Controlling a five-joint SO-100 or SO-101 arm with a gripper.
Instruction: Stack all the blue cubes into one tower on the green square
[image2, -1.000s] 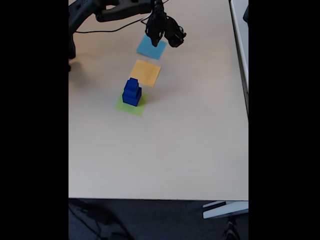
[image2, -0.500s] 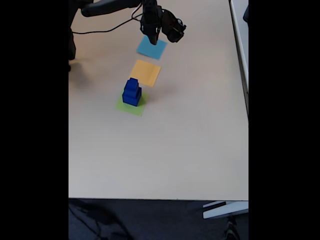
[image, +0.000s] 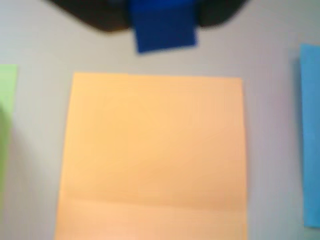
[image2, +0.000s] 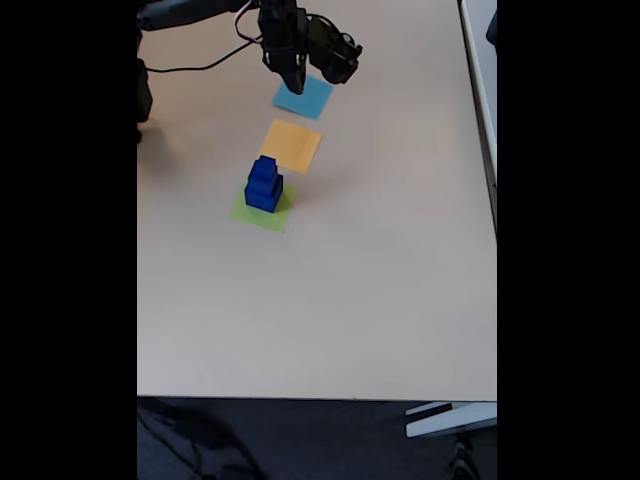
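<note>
- On the green square (image2: 262, 211) stands the tower (image2: 264, 184) of blue cubes — three, stepped.
- Above the light blue square (image2: 303, 97) hangs the gripper (image2: 297, 78), well apart from them — its jaws are closed on a blue cube.

Your wrist view is soft all over. The orange square (image: 152, 155) runs off the bottom edge, the green square (image: 6, 117) shows as a sliver cut by the left edge, and the light blue square (image: 311, 135) is cut by the right edge. The held blue cube (image: 164, 24) at the top is cropped and blurred. In the fixed view, the tower (image2: 264, 185) hides the middle of the green square, and the gripper (image2: 297, 80) is too small to judge its jaws.
</note>
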